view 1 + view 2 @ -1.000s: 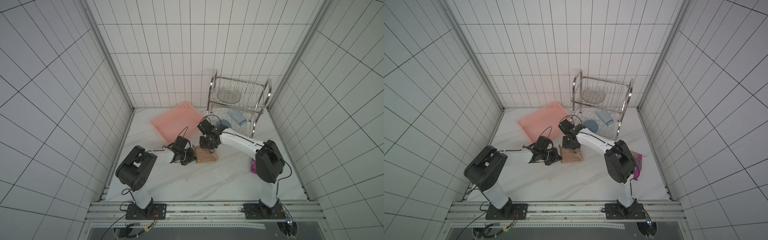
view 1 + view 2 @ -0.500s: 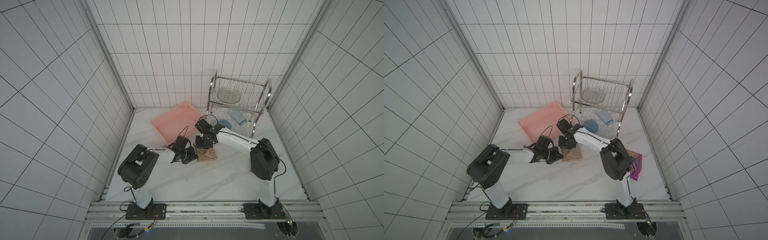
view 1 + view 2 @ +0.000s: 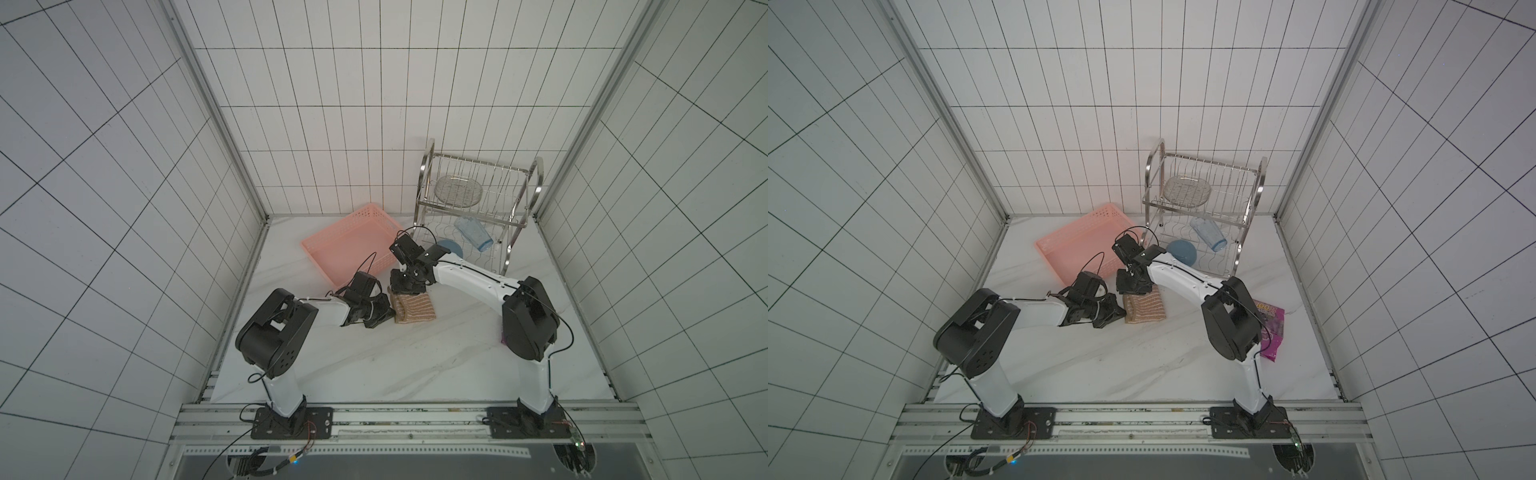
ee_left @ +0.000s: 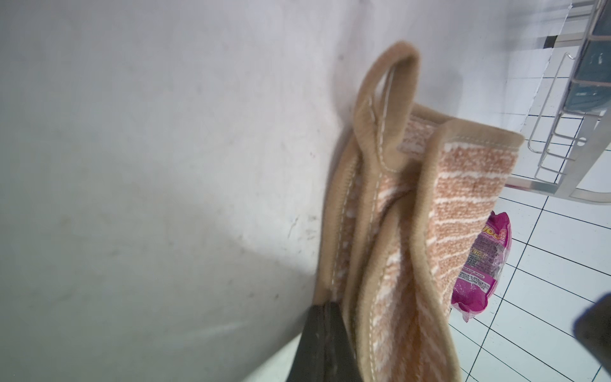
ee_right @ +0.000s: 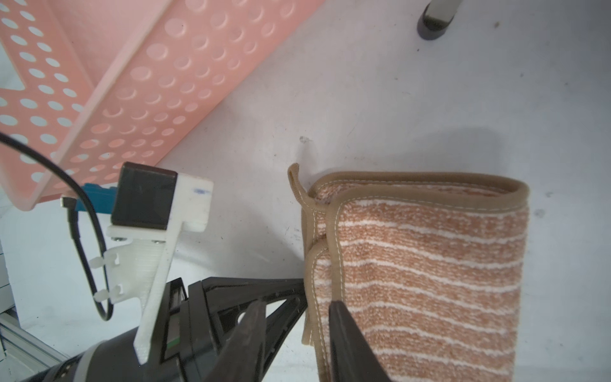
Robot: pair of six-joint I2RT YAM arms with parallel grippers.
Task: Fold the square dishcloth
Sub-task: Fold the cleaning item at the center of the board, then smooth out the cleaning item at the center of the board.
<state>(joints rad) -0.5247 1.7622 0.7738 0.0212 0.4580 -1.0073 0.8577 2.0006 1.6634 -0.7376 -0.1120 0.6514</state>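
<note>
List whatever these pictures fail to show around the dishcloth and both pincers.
- Right pincer: both top views, its own wrist covers the fingertips.
- Purple packet: both top views, the right arm overlaps it; print too small to read.
</note>
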